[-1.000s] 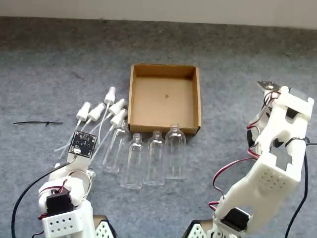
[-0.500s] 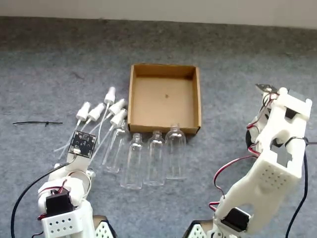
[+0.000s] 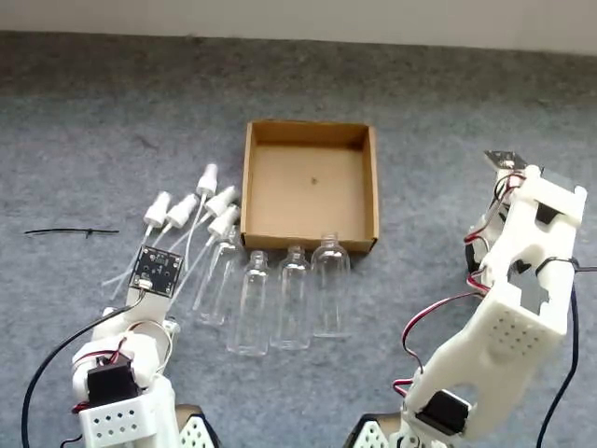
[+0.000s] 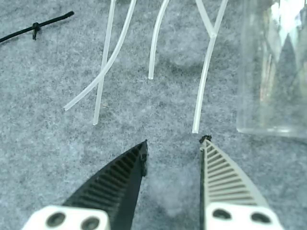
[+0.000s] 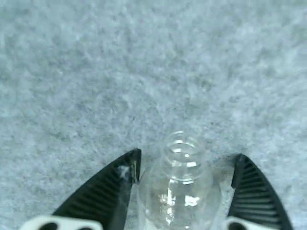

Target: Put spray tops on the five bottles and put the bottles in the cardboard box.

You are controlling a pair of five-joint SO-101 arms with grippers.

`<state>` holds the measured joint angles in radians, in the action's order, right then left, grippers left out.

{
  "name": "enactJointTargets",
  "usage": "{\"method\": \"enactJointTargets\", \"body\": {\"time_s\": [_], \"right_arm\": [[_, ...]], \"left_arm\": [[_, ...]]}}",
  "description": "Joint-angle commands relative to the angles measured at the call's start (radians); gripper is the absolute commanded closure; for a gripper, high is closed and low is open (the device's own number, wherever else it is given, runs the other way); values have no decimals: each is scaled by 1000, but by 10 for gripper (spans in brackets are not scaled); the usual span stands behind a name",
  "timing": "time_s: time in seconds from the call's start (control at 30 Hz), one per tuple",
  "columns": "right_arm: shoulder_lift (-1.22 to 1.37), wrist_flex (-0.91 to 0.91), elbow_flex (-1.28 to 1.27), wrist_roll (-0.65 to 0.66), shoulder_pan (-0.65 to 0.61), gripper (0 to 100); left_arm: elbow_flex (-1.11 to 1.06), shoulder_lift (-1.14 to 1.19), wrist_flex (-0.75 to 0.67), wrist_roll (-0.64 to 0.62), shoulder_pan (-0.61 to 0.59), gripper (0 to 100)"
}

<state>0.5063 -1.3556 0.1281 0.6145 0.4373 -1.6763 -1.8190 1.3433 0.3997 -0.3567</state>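
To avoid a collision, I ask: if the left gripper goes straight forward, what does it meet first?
The left gripper would probably meet a tube first; its end lies just before the jaws.

A fixed high camera looks down over the grey surface (image 3: 93, 112); wrist cameras peer close past the left tool (image 4: 174, 141) and right tool (image 5: 188, 153) at small patches of it

A: What is lying on the grey carpet (image 3: 93, 121)?
B: A thin black tie (image 3: 73, 231) with a small knot partway along it. It lies flat near the carpet's left edge, about halfway up.
A: Anything else?
B: Yes, among other things: a pale strip (image 3: 298, 17) just beyond the carpet's far edge, running its whole width.
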Motion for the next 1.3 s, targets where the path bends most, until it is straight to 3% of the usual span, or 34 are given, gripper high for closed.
{"method": "enactJointTargets", "body": {"time_s": [0.0, 0.43, 0.7, 0.8, 1.0, 1.1, 1.17, 1.27], "right_arm": [[-16, 5, 53, -9, -2, 728], [-19, -44, 54, -9, -2, 924], [-85, -139, 222, -9, -50, 931], [-111, -153, 282, -9, -53, 878], [-127, -232, 392, -74, -62, 672], [-128, -332, 401, -61, -70, 666], [-127, -381, 397, 18, -74, 666], [-114, -378, 355, 54, -76, 666]], "left_arm": [[-19, 2, 11, 8, -16, 829], [-19, 1, 6, 8, -18, 828], [-19, 1, -143, 11, -41, 825], [-19, 2, -133, 11, -16, 825], [-19, 4, -115, 11, -13, 825], [-19, 5, -115, 11, -13, 825], [-19, 5, -115, 11, -13, 825], [-19, 5, -115, 11, -13, 825]]}}
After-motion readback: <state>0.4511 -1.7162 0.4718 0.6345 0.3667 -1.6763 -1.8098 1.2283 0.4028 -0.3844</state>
